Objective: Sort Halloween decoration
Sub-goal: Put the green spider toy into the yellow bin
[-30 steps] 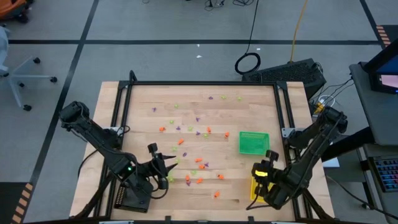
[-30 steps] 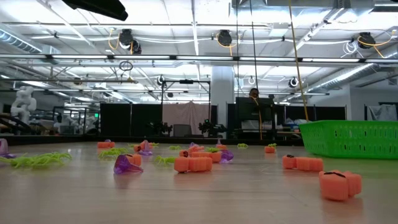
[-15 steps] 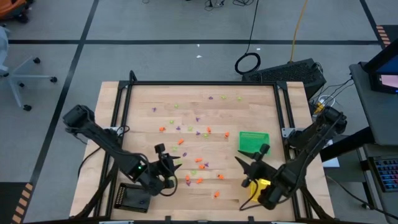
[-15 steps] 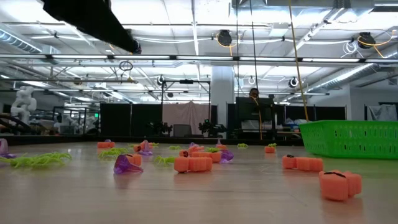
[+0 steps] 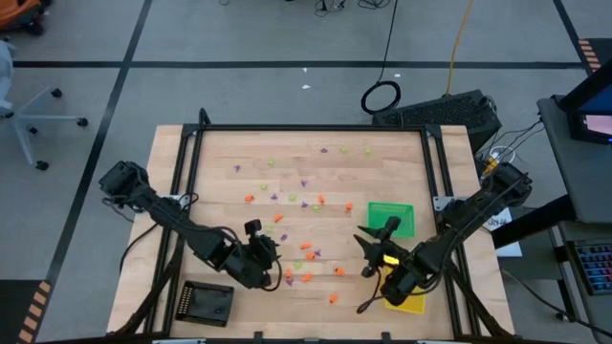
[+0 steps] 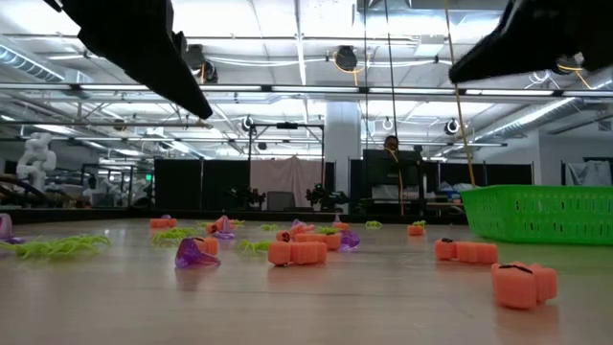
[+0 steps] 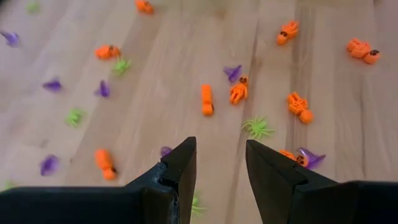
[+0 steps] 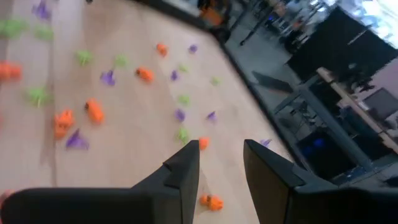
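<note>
The Halloween decoration [image 5: 304,250] was scattered all over the middle of the wooden tabletop [image 5: 220,153]: tiny orange lumps, purple pointy bits and lime-green spidery things, none of them in a tray. A green mesh-walled basket tray [image 5: 390,218] sat just right of the scatter, a yellow tray [image 5: 411,304] near the front right under the right arm, and a black tray [image 5: 207,302] at the front left.

The left tool [image 5: 265,250] hung over the near-left edge of the pile, fingers apart with nothing between them; its wrist camera showed a green spider [image 7: 257,127] and an orange piece [image 7: 207,99] just past the tips. The right tool [image 5: 376,236] hovered beside the green tray, also parted and empty.

From table height the orange pieces [image 6: 297,252] looked blocky and the purple one [image 6: 194,253] glossy and translucent, which the overhead shot didn't give you. Both arms only showed there as dark shapes up top.
</note>
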`<action>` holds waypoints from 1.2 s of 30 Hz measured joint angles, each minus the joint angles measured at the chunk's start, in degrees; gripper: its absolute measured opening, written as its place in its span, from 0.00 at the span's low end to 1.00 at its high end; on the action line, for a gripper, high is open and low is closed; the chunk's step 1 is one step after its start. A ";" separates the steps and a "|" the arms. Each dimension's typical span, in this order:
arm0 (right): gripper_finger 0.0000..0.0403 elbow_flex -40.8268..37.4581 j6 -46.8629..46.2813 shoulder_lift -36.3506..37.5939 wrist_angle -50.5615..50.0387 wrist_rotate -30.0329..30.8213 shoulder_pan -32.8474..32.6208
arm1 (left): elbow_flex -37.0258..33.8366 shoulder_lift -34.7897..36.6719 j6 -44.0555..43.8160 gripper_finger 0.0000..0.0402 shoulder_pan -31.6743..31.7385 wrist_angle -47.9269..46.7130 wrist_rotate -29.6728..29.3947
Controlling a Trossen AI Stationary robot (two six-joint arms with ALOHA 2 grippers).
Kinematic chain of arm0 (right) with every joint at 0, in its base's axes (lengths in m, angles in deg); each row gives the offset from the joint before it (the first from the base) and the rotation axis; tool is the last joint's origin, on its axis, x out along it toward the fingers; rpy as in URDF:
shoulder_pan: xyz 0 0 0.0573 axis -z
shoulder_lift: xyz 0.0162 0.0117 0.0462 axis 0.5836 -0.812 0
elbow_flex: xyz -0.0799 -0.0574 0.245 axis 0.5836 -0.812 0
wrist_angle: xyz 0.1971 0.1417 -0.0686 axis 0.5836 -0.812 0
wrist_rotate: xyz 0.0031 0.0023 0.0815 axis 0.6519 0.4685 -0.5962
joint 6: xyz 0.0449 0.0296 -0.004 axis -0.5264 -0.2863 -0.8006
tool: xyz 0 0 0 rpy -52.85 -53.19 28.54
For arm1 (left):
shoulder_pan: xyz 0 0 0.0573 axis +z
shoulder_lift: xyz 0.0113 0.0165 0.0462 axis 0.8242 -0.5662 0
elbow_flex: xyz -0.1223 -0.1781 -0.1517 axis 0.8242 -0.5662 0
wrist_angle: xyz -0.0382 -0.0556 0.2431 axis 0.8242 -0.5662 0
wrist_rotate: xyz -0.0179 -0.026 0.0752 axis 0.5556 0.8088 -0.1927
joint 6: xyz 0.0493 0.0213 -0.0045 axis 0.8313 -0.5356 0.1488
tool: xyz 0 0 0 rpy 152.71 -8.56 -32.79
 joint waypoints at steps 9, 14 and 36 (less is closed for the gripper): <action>0.28 -4.53 11.52 -0.02 14.67 -18.06 3.33 | 0.00 0.00 -1.47 0.34 0.75 -1.36 1.48; 0.28 -5.08 14.83 -0.02 17.94 -20.22 4.03 | 0.00 0.00 -6.41 0.35 1.16 -1.47 1.50; 0.28 -5.08 14.29 -0.02 26.99 -24.80 4.08 | -0.59 -5.11 -7.22 0.47 -0.19 -3.50 4.26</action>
